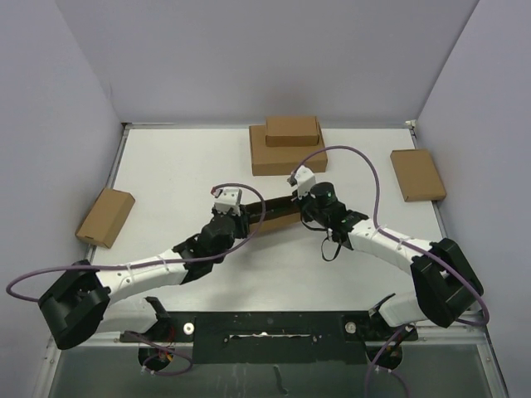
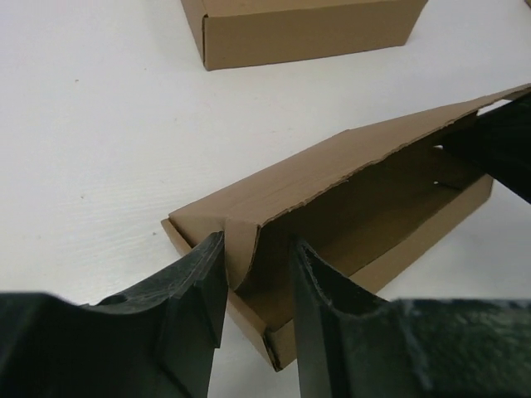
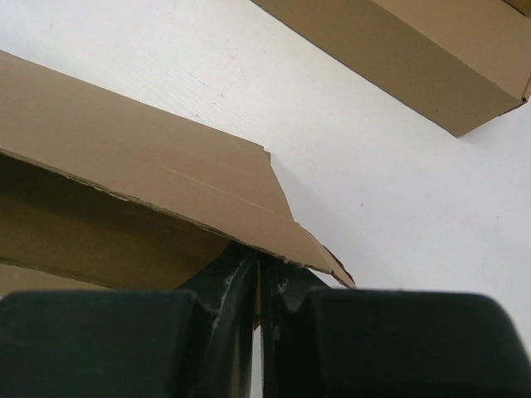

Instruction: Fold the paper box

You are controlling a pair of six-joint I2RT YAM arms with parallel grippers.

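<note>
Centrally — one paper box [image 2: 348,157], half-open.

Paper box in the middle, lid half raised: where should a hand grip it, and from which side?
Probably pinch the lid of the paper box at its free edge near an end, coming from that end: the lid stands tilted up, leaving room for a finger underneath.

No words, numbers or signs can be read anywhere. The paper box [image 2: 332,174] is plain brown card with nothing printed on it. The two stacked boxes [image 1: 286,157] at the far side of the tabletop [image 1: 166,182], the box on the left [image 1: 105,217] and the box on the right [image 1: 417,174] are plain brown too.
</note>
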